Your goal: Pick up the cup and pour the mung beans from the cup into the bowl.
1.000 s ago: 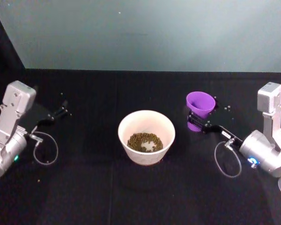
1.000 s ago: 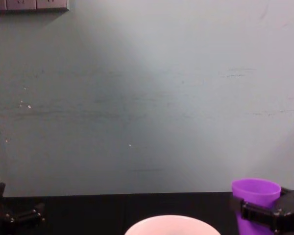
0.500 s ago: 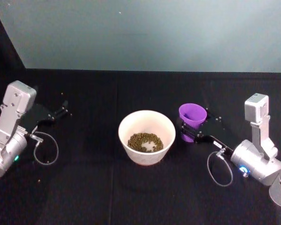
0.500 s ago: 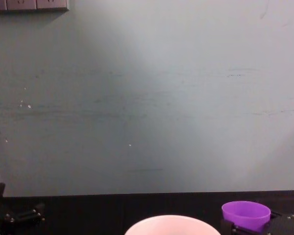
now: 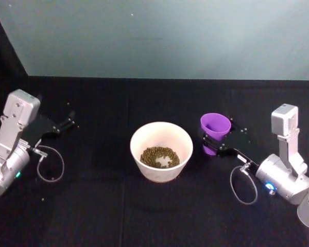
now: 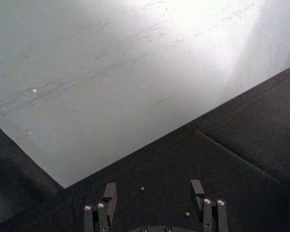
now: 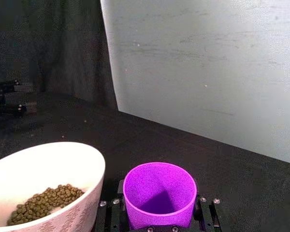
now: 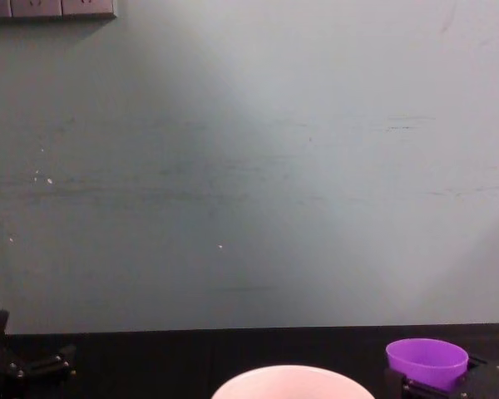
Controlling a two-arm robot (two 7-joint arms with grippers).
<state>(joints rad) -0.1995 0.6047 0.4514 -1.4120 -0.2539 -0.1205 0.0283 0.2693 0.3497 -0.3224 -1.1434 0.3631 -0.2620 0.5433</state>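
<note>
The right gripper point(image 5: 212, 144) has its fingers point(image 7: 201, 212) clamped on the cup point(image 5: 215, 130), one on each side of its lower body. The cup stands upright between them, mouth up, a small bright purple tumbler with no handle, smooth and plain, wide at the rim and narrowing toward the base. In the right wrist view its inside point(image 7: 158, 194) looks bare purple, with no beans showing in the part that can be seen.

Just beside the fingers, toward the middle of the desk point(image 5: 144, 216), stands the bowl point(image 5: 161, 150). It is round and pale pinkish-white, about twice as wide as the cup, with a smooth rim and a faint pattern low on its outer wall in the right wrist view. A layer of green-brown mung beans point(image 5: 159, 156) lies in its bottom, with a pale patch of bare bowl among them. Cup and bowl are near each other but apart; a strip of black desk shows between them in the head view.

The left gripper point(image 5: 68, 121) rests well off on the far side of the bowl, its fingers point(image 6: 109, 194) apart and holding nothing. A few loose beans point(image 6: 142, 188) lie on the black desk between and just ahead of those fingers.
</note>
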